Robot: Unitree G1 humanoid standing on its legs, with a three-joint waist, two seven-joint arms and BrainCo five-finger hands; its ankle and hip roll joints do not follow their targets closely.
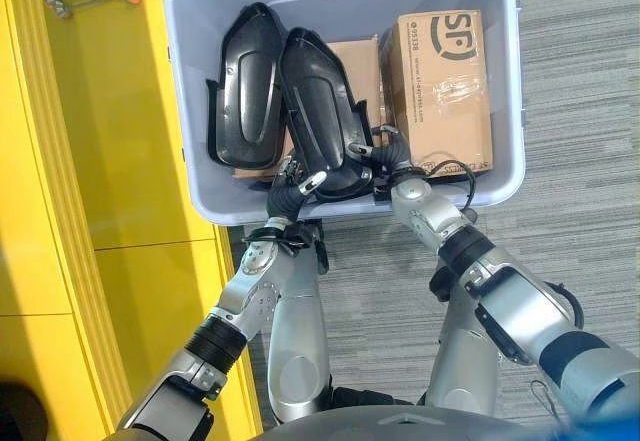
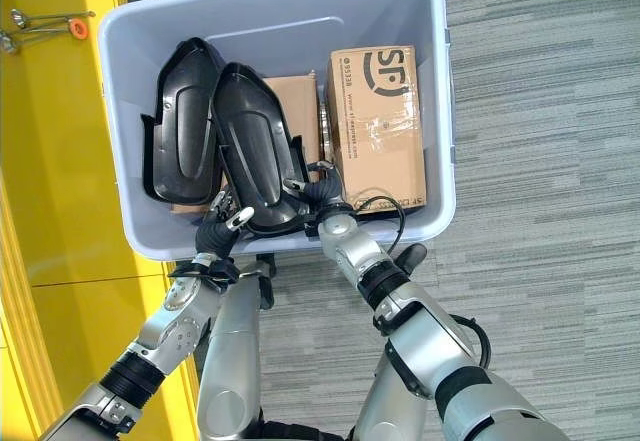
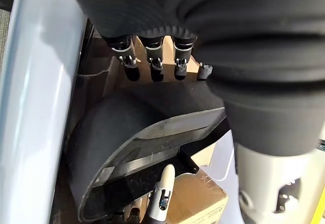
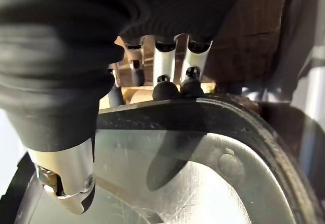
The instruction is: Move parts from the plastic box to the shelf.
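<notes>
I have both hands down at the near wall of the pale grey-blue plastic box (image 1: 200, 111), on a long, glossy black moulded plastic part (image 1: 320, 111). Its long axis runs from the near wall toward the far wall, narrow end far. My left hand (image 1: 300, 183) is open at its near end, fingers (image 3: 152, 69) spread. My right hand (image 1: 385, 156) is open at its right side, near the same end, not yet closed on it. A second black moulded part (image 1: 245, 86) lies parallel, toward the box's left wall. A brown cardboard carton (image 1: 440, 91) sits against the right wall. Grey striped carpet (image 1: 580, 111) lies underneath; a yellow shelf (image 1: 110, 131) stands left.
</notes>
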